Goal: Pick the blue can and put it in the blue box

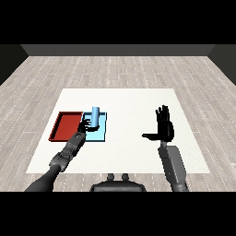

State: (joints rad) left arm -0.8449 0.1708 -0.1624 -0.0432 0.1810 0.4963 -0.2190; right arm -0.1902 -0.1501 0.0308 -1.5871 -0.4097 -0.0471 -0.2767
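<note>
Over at the left edge of the white table [129, 99] sits the red tray [66, 126], lying flat, its long side pressed right up against the light blue tray [100, 133] at its three o'clock. The two trays touch along that shared edge.

Now the left arm: the grey forearm [69, 151] comes up from the seven o'clock corner and reaches in across the near edge of the trays. The left hand [85, 125] is over the blue tray's left part, fingers curled round the lower part of the blue can [95, 115]. The can stands upright, a pale blue cylinder, within the outline of the blue tray towards its far, twelve o'clock side. Whether its base rests on the tray floor or hangs just above it, I cannot tell from here; the hand covers the bottom of it.

Moving across the bare middle of the table to the right arm. The right forearm [174, 167] rises from the five o'clock corner, and the right hand [164, 127] is held up well apart from the trays, at their three o'clock. It is spread wide: fingers straight and pointing to twelve o'clock, thumb stuck out to nine o'clock, holding nothing at all.
</note>
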